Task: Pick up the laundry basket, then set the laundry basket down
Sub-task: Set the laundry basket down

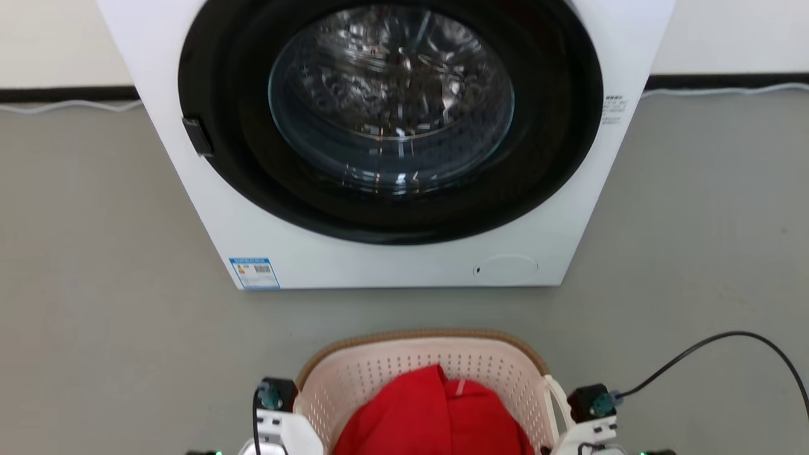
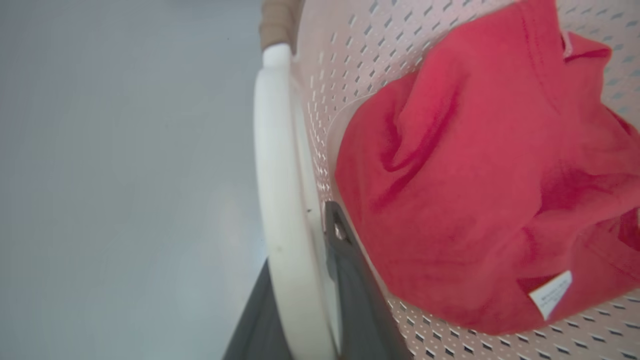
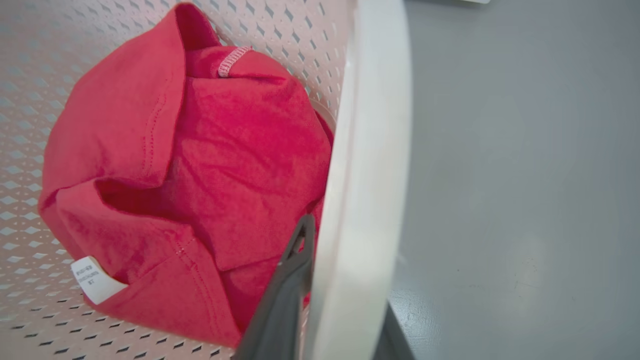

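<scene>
Grasp looks made; whether the laundry basket (image 1: 404,370) is lifted I cannot tell, and setting down remains. The left gripper (image 2: 300,270) pinches narrow round the smooth white left handle (image 2: 280,175), one dark finger each side. The laundry basket, cream perforated plastic under a brown woven-look rim, is near, before the washer (image 1: 392,265), holding a soft crumpled red garment (image 1: 436,417). The right gripper (image 3: 350,280) clamps the right handle (image 3: 370,150) likewise.

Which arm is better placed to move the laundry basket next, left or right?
Neither alone: left gripper clamps the left handle, right gripper the right handle of the laundry basket; use both.
</scene>
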